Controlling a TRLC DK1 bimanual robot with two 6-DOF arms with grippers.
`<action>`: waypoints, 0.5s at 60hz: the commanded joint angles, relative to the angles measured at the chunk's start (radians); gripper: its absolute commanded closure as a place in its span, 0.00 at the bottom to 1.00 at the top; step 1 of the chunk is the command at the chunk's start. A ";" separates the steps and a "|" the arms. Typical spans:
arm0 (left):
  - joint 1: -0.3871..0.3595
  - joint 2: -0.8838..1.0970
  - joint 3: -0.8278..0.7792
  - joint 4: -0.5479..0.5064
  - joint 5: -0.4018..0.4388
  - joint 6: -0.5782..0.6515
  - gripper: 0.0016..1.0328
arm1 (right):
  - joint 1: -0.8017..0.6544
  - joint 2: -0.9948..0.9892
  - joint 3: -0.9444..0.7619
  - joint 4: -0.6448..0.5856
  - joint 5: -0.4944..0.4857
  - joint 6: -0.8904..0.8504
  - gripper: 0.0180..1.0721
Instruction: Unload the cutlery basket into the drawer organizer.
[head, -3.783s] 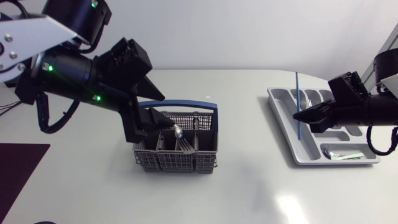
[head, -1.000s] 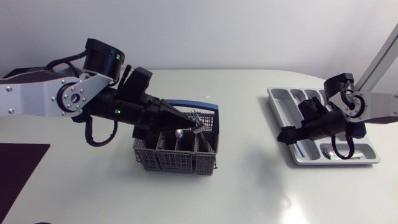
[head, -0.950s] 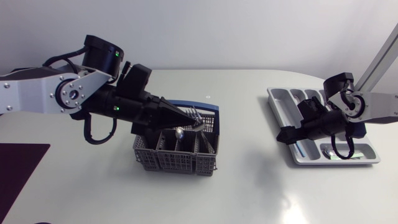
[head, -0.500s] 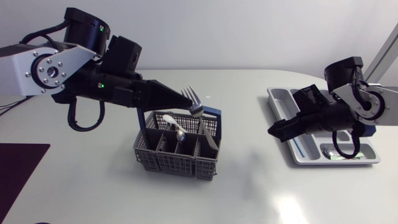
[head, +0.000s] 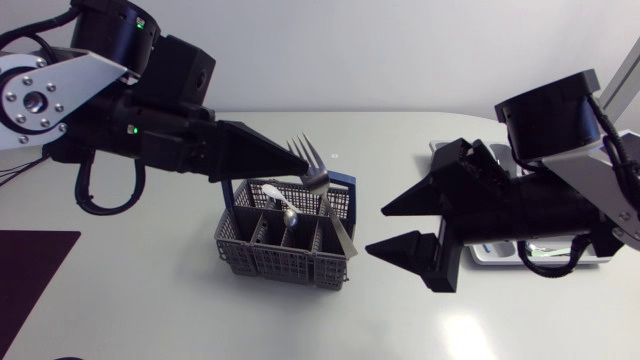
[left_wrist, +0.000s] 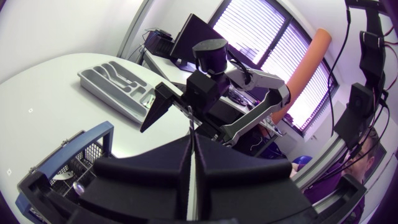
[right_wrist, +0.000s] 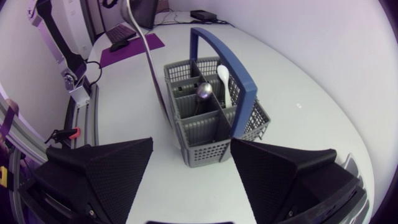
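Left jaws: closed on the fork at its neck, just under the prongs; carried by the left arm, which enters from the left and hangs over the far side of the basket.
Fork: metal, prongs up and poking past the black fingertips, handle slanting down and to the right. Lower end overlaps the basket's right end in the head view; touching it or not, cannot tell. Seen as a thin silver strip pinched between the two fingers in the left wrist view.
Basket: grey mesh with an upright blue handle, standing on the white table left of the middle, between the two arms.
Metal spoon: bowl up in a middle compartment of the basket.
White spoon: leaning in a far compartment, beside the blue handle.
Right jaws: spread wide, gripping nothing, held above the table just right of the basket and pointed at it. Basket lies ahead of the two fingers in the right wrist view, apart from both.
Right arm: enters from the right and stretches over the organizer.
Organizer: grey divided tray at the right end of the table, well apart from the basket. Largely hidden under the right arm in the head view; contents too small to tell in the left wrist view.
Purple mat: flat at the table's left edge.
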 joint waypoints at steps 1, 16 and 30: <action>-0.021 -0.022 0.029 -0.023 0.018 0.037 0.97 | 0.020 0.023 0.048 0.000 -0.026 -0.045 0.15; -0.073 -0.022 0.037 -0.041 -0.024 0.060 0.97 | 0.089 0.091 0.104 -0.010 -0.095 -0.109 0.33; -0.107 -0.017 0.035 -0.041 -0.083 0.093 0.97 | 0.119 0.107 0.090 -0.018 -0.104 -0.159 0.79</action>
